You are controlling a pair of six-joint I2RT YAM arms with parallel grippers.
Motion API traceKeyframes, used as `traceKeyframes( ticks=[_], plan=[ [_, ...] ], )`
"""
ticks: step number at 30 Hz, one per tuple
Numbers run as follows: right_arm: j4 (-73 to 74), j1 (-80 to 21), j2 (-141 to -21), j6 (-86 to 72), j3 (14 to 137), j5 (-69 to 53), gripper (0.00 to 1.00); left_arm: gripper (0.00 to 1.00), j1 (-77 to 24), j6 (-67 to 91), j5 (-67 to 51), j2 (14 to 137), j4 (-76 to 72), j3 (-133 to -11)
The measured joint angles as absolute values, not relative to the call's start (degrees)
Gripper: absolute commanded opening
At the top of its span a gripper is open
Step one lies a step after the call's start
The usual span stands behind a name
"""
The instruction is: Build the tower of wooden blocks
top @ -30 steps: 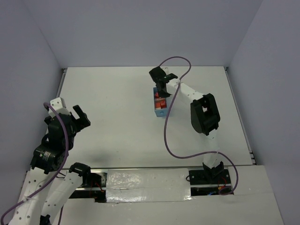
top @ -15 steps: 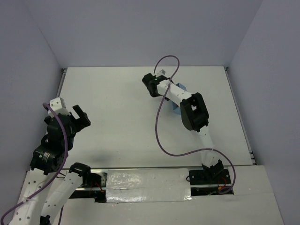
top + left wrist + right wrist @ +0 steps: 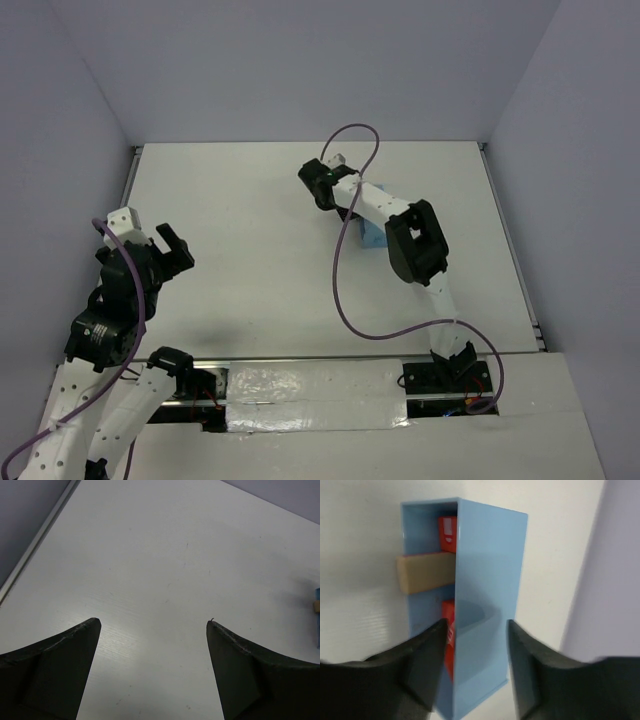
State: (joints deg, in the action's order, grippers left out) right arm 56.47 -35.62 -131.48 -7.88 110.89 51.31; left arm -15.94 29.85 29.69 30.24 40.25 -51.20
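The wood block tower's blocks lie in a light-blue tray [image 3: 487,570] that stands tipped on its side. A pale tan block [image 3: 425,573] pokes out of the tray's open face. One red block [image 3: 447,529] shows above it and another [image 3: 448,630] below. My right gripper [image 3: 475,630] is open, its jaws straddling the tray's upper wall, the right one clear of it. From above, the right gripper [image 3: 322,182] is at the table's far middle, and the tray [image 3: 374,236] is mostly hidden under the arm. My left gripper [image 3: 154,625] is open and empty over bare table at the left [image 3: 165,246].
The tray's edge [image 3: 317,625] shows at the far right of the left wrist view. A purple cable [image 3: 345,270] loops over the table beside the right arm. The table's raised left rim [image 3: 35,540] runs near the left gripper.
My right gripper has gone from shut to open and swung left. The tray, flat with red blocks showing a second ago, now stands on its side under the right arm.
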Motion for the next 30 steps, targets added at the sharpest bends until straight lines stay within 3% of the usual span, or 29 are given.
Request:
traceKeyframes(
  ticks=[2, 11, 16, 24, 27, 30],
  plan=[
    [53.7, -35.0, -128.9, -8.8, 108.4, 46.8, 0.99, 0.99, -15.9, 29.8, 29.7, 30.2, 40.2, -51.2],
    [43.1, -26.3, -108.8, -11.3, 97.9, 20.2, 1.00, 1.00, -16.3, 29.7, 29.6, 30.3, 40.2, -51.2],
    [40.0, -18.8, -109.9, -12.1, 96.3, 12.5, 1.00, 1.00, -16.3, 29.7, 29.5, 30.2, 40.2, -51.2],
    [40.0, -17.8, -118.9, -12.1, 96.4, 5.7, 1.00, 0.99, -16.5, 29.7, 29.5, 30.2, 40.2, -51.2],
    [40.0, -17.8, -120.4, -12.1, 96.3, 4.4, 0.96, 1.00, -16.6, 29.7, 29.4, 30.2, 40.2, -51.2],
    [39.8, -17.7, -120.5, -12.1, 96.3, 4.0, 0.63, 0.99, -16.6, 29.5, 29.4, 30.2, 40.2, -51.2]
  ],
)
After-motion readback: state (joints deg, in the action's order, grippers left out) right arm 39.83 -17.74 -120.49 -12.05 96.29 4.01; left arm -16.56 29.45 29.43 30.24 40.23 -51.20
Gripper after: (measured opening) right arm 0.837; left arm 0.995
